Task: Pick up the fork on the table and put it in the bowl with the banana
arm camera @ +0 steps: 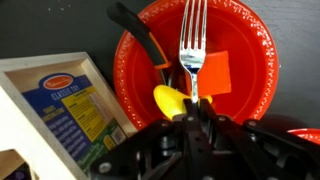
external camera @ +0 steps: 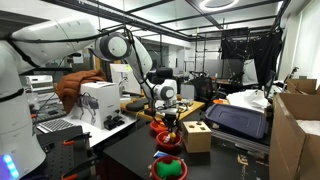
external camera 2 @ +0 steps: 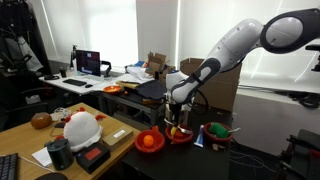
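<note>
– Jaws?
– Gripper (arm camera: 195,118) pinched narrow on fork (arm camera: 192,45), tines pointing away, over bowl (arm camera: 255,40).
– Inside?
– Banana (arm camera: 170,98) beside orange piece (arm camera: 215,72); black handle (arm camera: 140,35) across rim, left of tines.
– Around?
– Box (arm camera: 60,100) just beside bowl, on table (arm camera: 50,25). Red bowl (external camera 2: 217,130) with green toy near, in an exterior view.

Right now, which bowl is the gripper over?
The red bowl with the banana; the gripper holds the fork over it. The red bowl with the green toy sits off to one side.

arm (external camera 2: 240,42): white, rounded links | joints (external camera: 118,45): dark rings | end effector (arm camera: 196,120): black
</note>
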You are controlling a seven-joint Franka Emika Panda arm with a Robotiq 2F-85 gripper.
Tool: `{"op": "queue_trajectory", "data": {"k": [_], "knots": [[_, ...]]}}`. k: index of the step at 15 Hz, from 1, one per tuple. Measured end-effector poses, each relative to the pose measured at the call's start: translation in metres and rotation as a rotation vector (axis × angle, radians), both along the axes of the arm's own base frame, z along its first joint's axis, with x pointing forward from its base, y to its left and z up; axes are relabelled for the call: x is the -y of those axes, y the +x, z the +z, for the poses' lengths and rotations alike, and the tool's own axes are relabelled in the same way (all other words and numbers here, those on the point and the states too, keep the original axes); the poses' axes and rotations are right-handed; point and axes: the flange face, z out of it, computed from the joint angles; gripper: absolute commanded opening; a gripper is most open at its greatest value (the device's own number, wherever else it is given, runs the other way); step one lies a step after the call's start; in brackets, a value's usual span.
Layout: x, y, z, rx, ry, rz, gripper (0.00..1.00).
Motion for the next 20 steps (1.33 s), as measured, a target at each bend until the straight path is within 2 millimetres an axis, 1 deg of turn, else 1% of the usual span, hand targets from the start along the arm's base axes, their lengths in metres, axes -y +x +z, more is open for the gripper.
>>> {"op": "queue_trajectory", "data": {"k": [4,6,8,11,14,17,20], "knots": [[-0.001,0.001,0.004,0.005,0.002,0.002,0.71],[-0.004,0.002,0.013,0.011,0.007,0.005,0.86],[-0.012,0.001,0.028,0.017,0.016,0.013,0.99],[-0.025,-0.008,0.058,0.021,0.029,0.031,1.00],[-0.038,-0.023,0.093,0.011,0.026,0.054,1.00],[-0.053,-0.048,0.129,-0.020,0.005,0.085,1.00],[-0.069,-0.078,0.162,-0.052,-0.023,0.093,1.00]]}}
